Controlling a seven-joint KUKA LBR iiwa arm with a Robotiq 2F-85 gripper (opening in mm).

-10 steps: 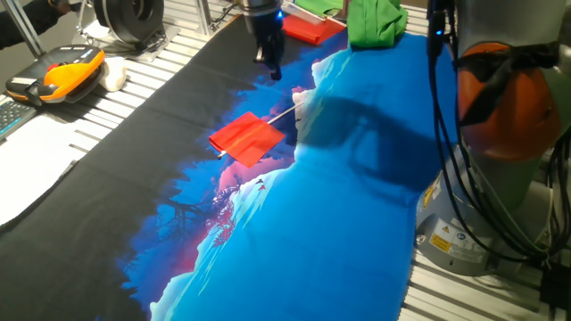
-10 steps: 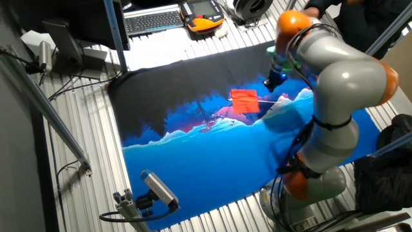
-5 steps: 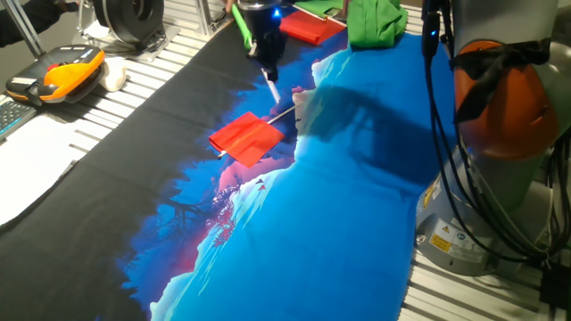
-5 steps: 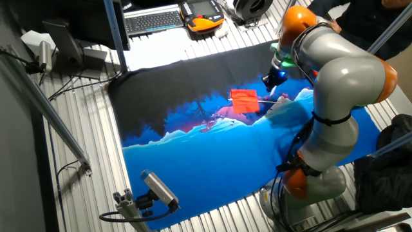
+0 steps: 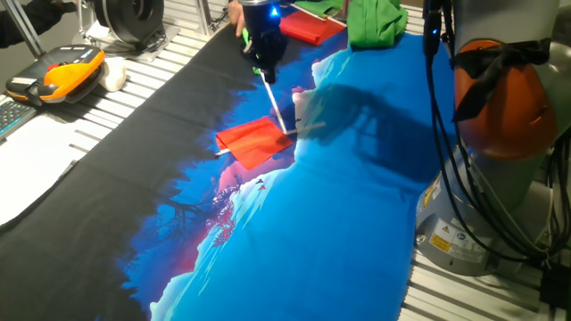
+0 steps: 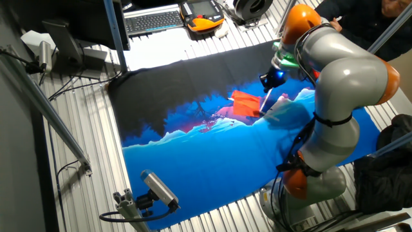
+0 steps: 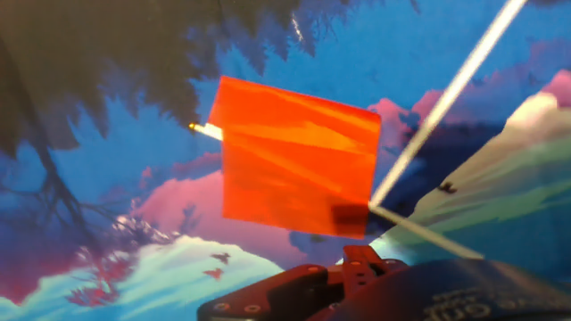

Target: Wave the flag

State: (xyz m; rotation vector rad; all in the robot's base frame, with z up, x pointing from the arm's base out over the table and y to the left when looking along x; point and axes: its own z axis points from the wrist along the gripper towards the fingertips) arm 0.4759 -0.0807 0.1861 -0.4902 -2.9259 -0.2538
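The flag (image 5: 252, 143) is a bright red cloth on a thin white stick (image 5: 277, 105). Its cloth end lies on the printed table cover, at the border of the black and blue areas. My gripper (image 5: 266, 73) is above and behind it, shut and empty, and a second stick, held by a person, slants down past the fingers to the cloth. The other fixed view shows the same: the gripper (image 6: 267, 90) is over the flag (image 6: 244, 103). In the hand view the flag (image 7: 299, 160) lies spread flat, with the stick (image 7: 446, 98) crossing diagonally to its right.
The blue and black printed cover (image 5: 357, 205) spans the table. A green cloth (image 5: 375, 20) and a red item (image 5: 312, 28) lie at the far end behind the gripper. An orange teach pendant (image 5: 62, 71) lies at the left, and the arm's base (image 5: 500, 89) is at the right.
The stick lay flat on the cover before. A second stick now reaches down to the flag, and the red cloth has shifted slightly.
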